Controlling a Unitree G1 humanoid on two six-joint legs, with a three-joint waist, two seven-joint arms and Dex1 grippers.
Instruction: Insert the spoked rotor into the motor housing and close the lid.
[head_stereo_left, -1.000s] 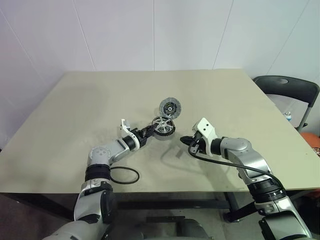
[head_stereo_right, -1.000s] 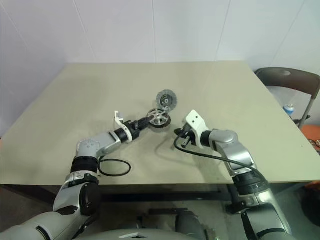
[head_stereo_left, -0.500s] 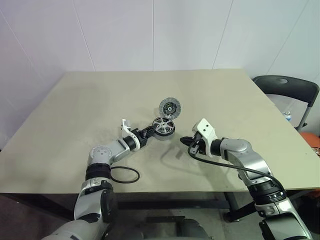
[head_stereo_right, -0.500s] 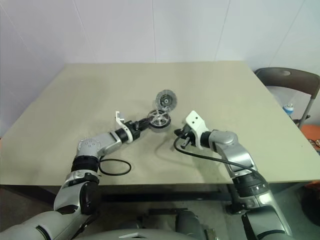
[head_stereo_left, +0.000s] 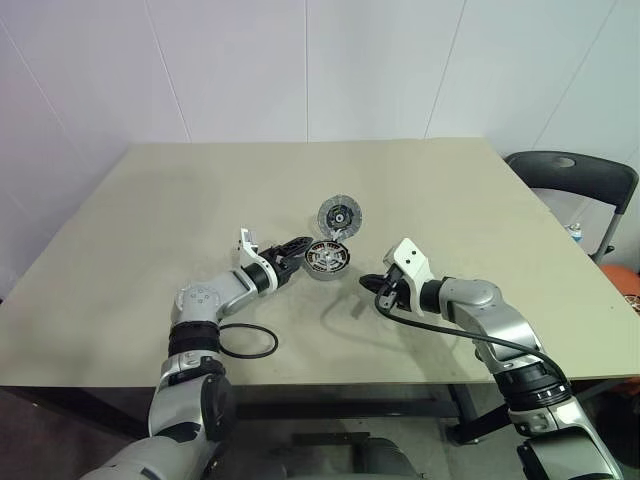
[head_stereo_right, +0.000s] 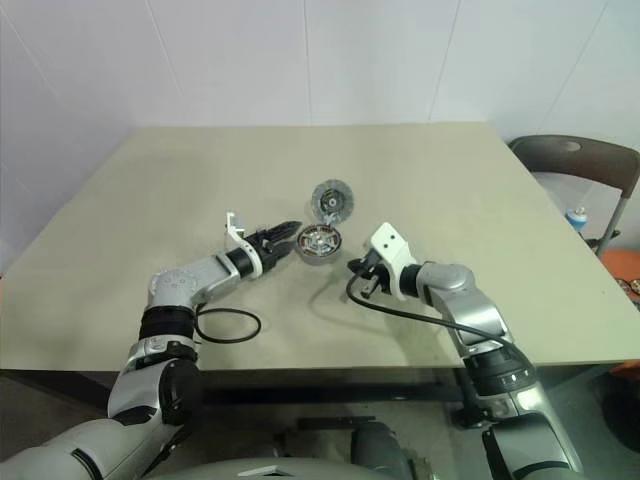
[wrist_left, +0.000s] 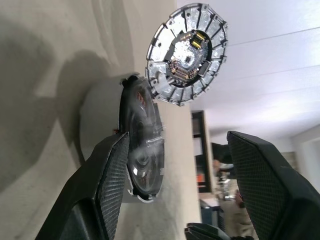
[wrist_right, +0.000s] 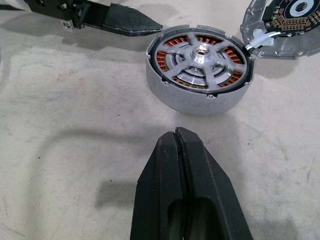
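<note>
Our left claw (wrist_left: 170, 195) stands spread beside the motor housing (wrist_right: 199, 75), pinching nothing, with one finger close against the housing's side. The spoked rotor (wrist_right: 200, 56) sits seated in that housing on the tabletop (head_stereo_left: 150, 200), its spokes lying over the copper windings, so we judge the insertion done and the spread fingers a letting-go. The lid (head_stereo_left: 340, 214) stands tilted up from the housing's far rim, joined there by a pale link, which leaves the cup free for the rotor and means closing is not yet done. Our right claw (wrist_right: 180, 142) is pressed together, empty, hovering near the housing's other side, well placed, we reckon, to steady it or tip the lid down
</note>
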